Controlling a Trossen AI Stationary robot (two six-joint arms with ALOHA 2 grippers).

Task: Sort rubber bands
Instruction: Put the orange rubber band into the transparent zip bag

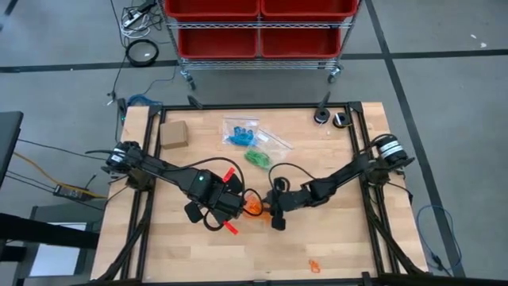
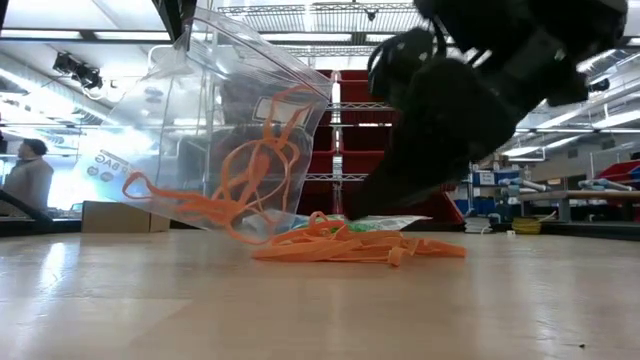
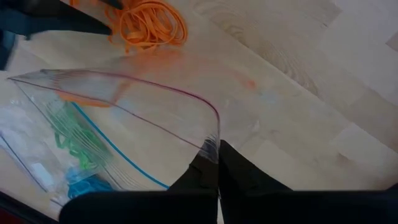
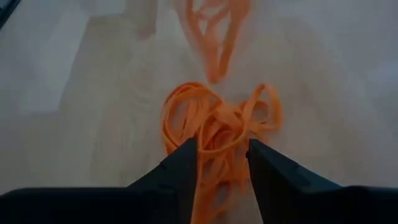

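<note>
A clear zip bag (image 2: 215,110) holding several orange rubber bands (image 2: 265,160) hangs tilted under my left gripper (image 3: 214,148), which is shut on its rim. Beside it, at mid-table, a loose pile of orange rubber bands (image 4: 217,124) lies on the wood. My right gripper (image 4: 221,155) is low over this pile and open, one finger on each side of its near part. In the high view my left gripper (image 1: 230,199) and my right gripper (image 1: 271,205) flank the pile (image 1: 252,205). My left gripper pinches the bag's rim (image 3: 213,127) at the open, pink-lined mouth between its two shut fingers, coming from above and pointing down. The bag hangs slanting below the fingers, its bottom (image 2: 235,232) down at the table. My right gripper has bands between its fingers (image 4: 183,163); whether they touch, I cannot tell.
Two more clear bags lie farther back, one with blue bands (image 1: 240,133) and one with green bands (image 1: 256,157). A tan cardboard box (image 1: 173,133) sits at the far left. One stray orange band (image 1: 314,266) lies near the front edge. A cart with red bins (image 1: 258,28) stands beyond the table.
</note>
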